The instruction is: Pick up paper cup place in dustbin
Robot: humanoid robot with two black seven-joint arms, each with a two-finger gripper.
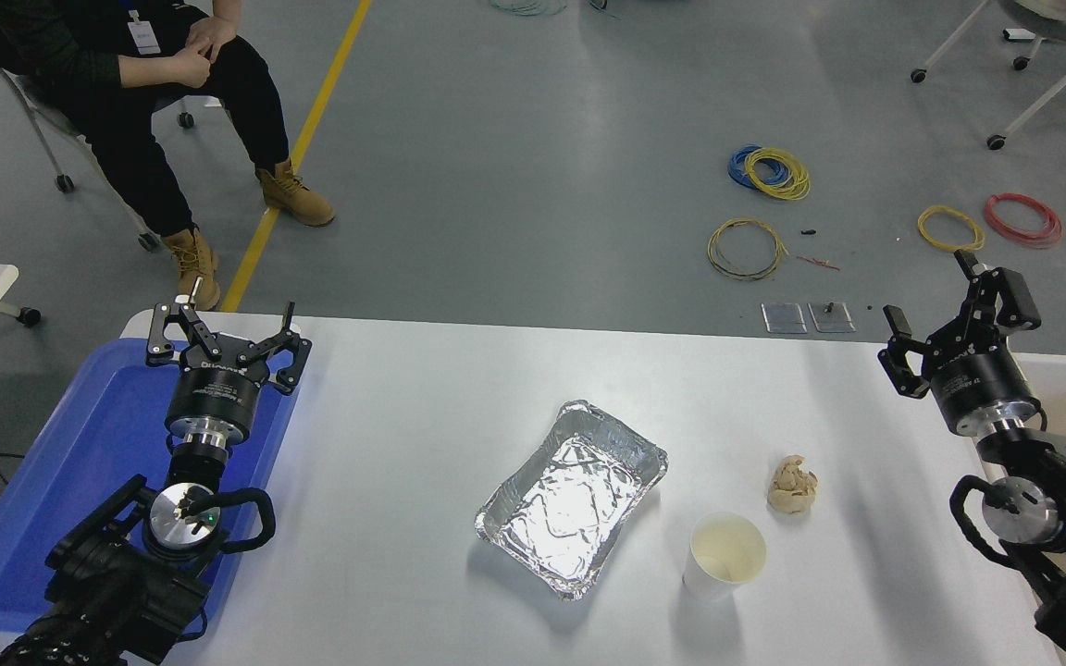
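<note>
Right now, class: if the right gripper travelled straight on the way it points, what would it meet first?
Probably nothing: the right gripper, jaws open, points beyond the table's far edge toward open floor. The paper cup sits behind its line.

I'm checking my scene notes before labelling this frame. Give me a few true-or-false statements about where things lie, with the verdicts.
1. The cup stands upright on the table. True.
2. The right end effector is shut on the cup. False: it is open and empty, at the table's right edge, well apart from the cup.
3. The paper ball lies inside the foil tray. False: it lies on the table, right of the tray.
4. The left end effector hangs open over the blue tray. True.
5. The cup is left of the foil tray. False: it is right of it, toward the near edge.
</note>
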